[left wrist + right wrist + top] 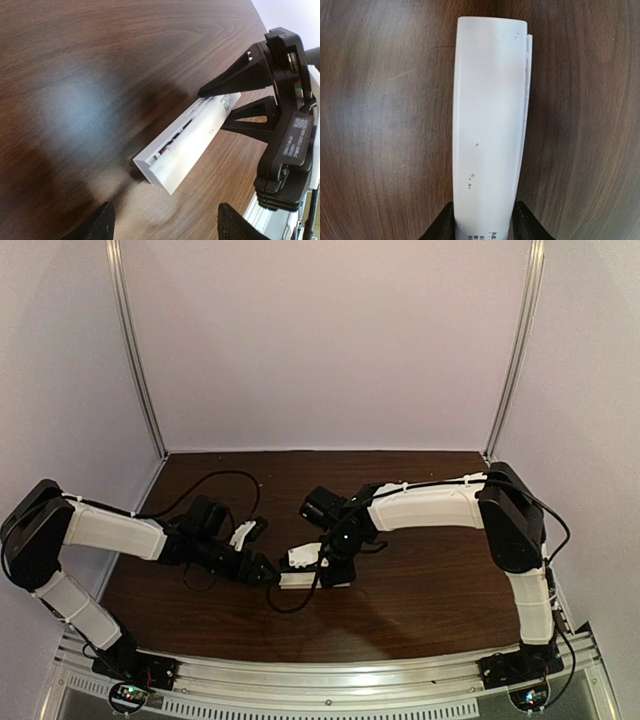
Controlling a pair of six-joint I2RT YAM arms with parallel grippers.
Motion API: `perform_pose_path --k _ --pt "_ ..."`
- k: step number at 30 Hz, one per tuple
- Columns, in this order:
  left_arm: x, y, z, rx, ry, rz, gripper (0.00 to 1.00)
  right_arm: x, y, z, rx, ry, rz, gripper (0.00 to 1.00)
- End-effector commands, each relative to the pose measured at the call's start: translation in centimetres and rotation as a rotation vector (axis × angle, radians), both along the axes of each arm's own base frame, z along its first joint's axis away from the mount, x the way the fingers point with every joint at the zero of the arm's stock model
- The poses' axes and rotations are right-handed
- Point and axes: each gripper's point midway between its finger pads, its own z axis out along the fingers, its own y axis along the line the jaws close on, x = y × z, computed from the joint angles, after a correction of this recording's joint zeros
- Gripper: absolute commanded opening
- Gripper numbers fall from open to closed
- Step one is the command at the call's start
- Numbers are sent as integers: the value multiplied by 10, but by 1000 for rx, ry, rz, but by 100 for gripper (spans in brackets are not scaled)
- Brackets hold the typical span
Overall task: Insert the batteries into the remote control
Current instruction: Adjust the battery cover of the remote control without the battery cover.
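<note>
Remote control (187, 145) is held above the table (75, 75), one end clamped in the right gripper (485, 222); the left gripper (167, 222), fingers apart and empty, faces its free end, along its long axis.

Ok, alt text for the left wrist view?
A slim white rectangular plastic remote control is gripped at its far end by the right arm's black pincer, over a dark wooden table. The left pincer stands open nearby.
</note>
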Motion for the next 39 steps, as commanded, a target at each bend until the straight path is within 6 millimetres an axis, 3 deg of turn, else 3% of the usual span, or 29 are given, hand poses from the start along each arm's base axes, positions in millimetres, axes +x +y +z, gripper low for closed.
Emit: perform_pose_path --k 1,11,27,39 --pt "8 -10 3 10 -102 -32 71 2 1 -5 -19 -1 -14 38" --pt "-2 -17 -16 94 -129 -87 72 4 1 -5 -20 -1 -20 36" --pt "11 -23 -26 173 -181 -102 68 4 0 -7 -24 -1 -18 36" --pt "-2 -24 -35 232 -254 -197 71 5 -2 -8 -28 -3 -18 35"
